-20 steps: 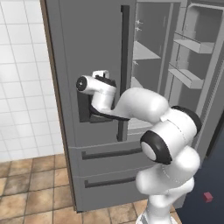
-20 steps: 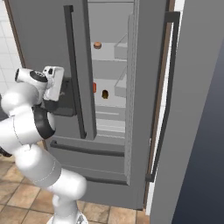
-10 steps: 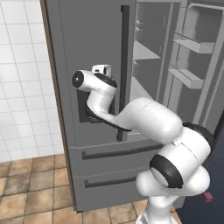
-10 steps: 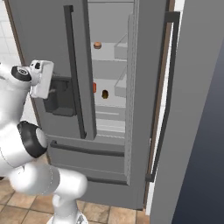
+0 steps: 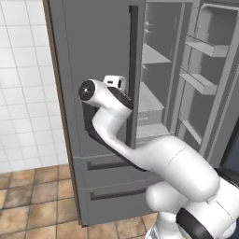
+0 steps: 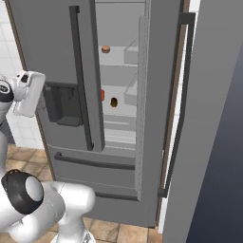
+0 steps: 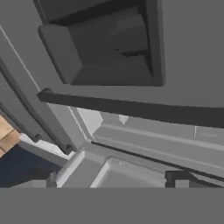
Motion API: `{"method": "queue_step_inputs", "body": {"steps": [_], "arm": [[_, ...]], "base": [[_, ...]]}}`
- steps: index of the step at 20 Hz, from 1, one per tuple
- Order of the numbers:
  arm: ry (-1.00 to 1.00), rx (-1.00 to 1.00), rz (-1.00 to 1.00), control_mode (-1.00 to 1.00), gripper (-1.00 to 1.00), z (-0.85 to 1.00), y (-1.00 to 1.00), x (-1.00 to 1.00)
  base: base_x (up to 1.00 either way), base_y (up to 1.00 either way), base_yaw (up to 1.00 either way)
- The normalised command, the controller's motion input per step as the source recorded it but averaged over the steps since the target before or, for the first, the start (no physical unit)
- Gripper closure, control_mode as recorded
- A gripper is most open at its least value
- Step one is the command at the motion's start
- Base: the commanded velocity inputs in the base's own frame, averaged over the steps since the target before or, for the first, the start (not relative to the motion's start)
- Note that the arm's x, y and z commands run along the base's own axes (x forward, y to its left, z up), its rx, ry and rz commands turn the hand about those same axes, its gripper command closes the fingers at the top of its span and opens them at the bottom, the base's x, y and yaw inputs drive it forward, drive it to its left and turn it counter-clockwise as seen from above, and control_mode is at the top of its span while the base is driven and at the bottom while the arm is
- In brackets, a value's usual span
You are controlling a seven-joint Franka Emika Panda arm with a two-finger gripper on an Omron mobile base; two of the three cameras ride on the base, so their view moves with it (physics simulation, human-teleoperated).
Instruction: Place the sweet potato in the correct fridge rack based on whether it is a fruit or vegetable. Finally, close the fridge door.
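Already half done, by the look of it: your fridge (image 6: 61, 42) stands with its right door (image 6: 209, 118) swung wide, and that door remains for you to shut. Your arm (image 5: 154, 154) reaches across the closed left door, hand near the dark dispenser recess (image 7: 105, 48). Inside, the sweet potato (image 6: 114, 101) rests on the pale fridge rack (image 6: 118, 110), beside a small orange item (image 6: 102, 95); a rounder brown one (image 6: 106, 48) sits on a shelf above. Whether the fingers (image 7: 113, 181) are spread or closed you cannot tell; nothing shows between the tips.
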Motion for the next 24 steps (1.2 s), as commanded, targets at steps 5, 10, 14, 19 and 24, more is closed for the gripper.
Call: {"method": "queue_step_inputs", "body": {"steps": [5, 10, 14, 19, 24], "arm": [[-0.01, 0.44, -0.23, -1.0, -1.0, 0.27, -0.34, -1.0], [-0.1, 0.45, -0.21, -1.0, -1.0, 0.03, -0.67, -1.0], [-0.18, 0.48, -0.17, -1.0, -1.0, 0.0, -0.88, -1.0], [-0.28, 0.49, -0.13, -1.0, -1.0, -0.07, -0.95, -0.94], [-0.28, 0.5, -0.11, -1.0, -1.0, -0.01, -0.95, -0.8]], "base": [[0.0, 0.0, 0.0], [0.0, 0.0, 0.0], [0.0, 0.0, 0.0], [0.0, 0.0, 0.0], [0.0, 0.0, 0.0]]}}
